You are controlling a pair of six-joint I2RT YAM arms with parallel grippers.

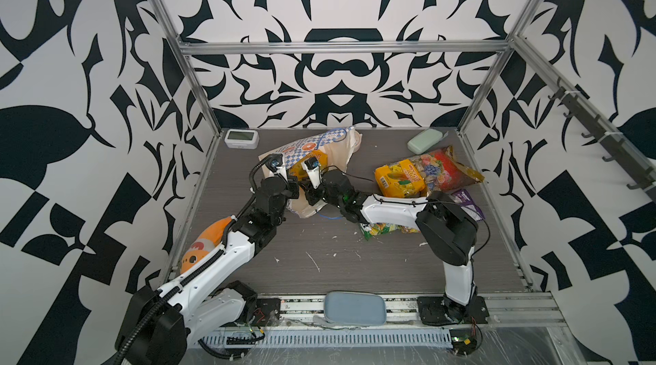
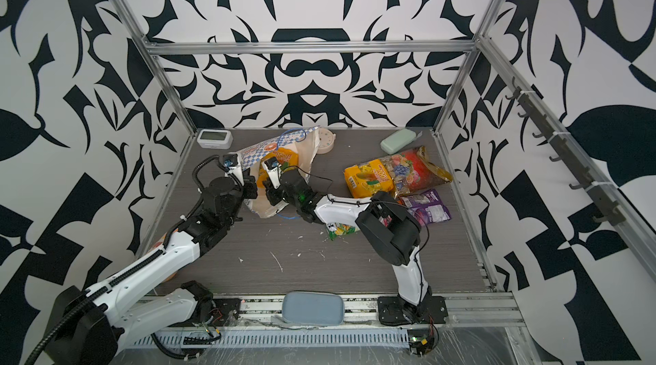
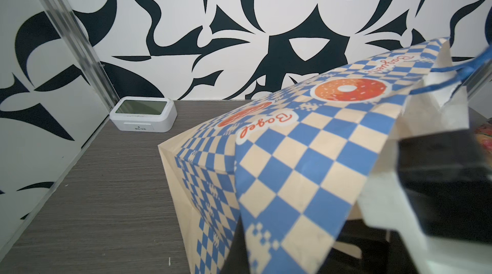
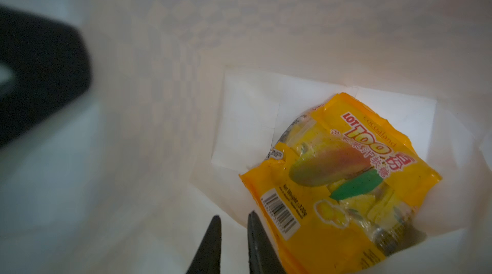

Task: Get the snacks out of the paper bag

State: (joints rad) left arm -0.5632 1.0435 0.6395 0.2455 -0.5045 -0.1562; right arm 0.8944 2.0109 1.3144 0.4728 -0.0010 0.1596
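Observation:
The paper bag (image 1: 333, 145) lies on its side at the back left, mouth facing the front. In the left wrist view its checked panel (image 3: 292, 152) hides the jaws. My left gripper (image 1: 294, 185) is shut on the bag's mouth edge. My right gripper (image 4: 234, 216) is inside the bag, slightly open, with nothing between its fingers. Both tips are still short of a yellow-orange snack packet (image 4: 346, 168) on the bag's bottom. Outside the bag lie another yellow-orange packet (image 1: 399, 178), a clear multicoloured pack (image 1: 449, 168), a purple packet (image 1: 468, 203) and a green-yellow packet (image 1: 385, 228), partly under my right arm.
A white clock (image 1: 241, 138) stands in the back left corner and a mint green case (image 1: 426, 140) at the back right. An orange plush fish (image 1: 204, 242) lies under my left arm. A blue-grey pad (image 1: 355, 307) sits on the front rail. A round cream object (image 2: 326, 141) is behind the bag.

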